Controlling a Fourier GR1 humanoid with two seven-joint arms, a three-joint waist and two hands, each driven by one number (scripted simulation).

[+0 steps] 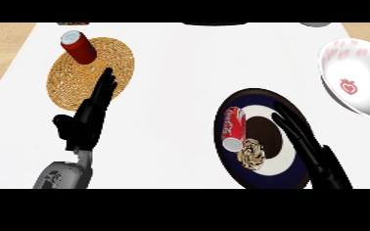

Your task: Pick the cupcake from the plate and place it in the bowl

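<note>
A cupcake (253,154) with swirled brown-and-cream topping sits on a dark plate (239,176) with a white ring, at the lower right. A red soda can (234,127) lies on its side on the same plate, touching the cupcake's upper left. My right hand (311,142) reaches over the plate's right part with straight fingers, just right of the cupcake, holding nothing. A white bowl (347,73) with red strawberry marks stands at the right edge. My left hand (90,115) rests open at the left, fingers pointing up.
A woven round mat (80,83) lies at the upper left with an upright red can (78,45) on its top edge; the left hand's fingertips overlap the mat. Wooden counter shows at both upper corners. Dark objects peek in along the top edge.
</note>
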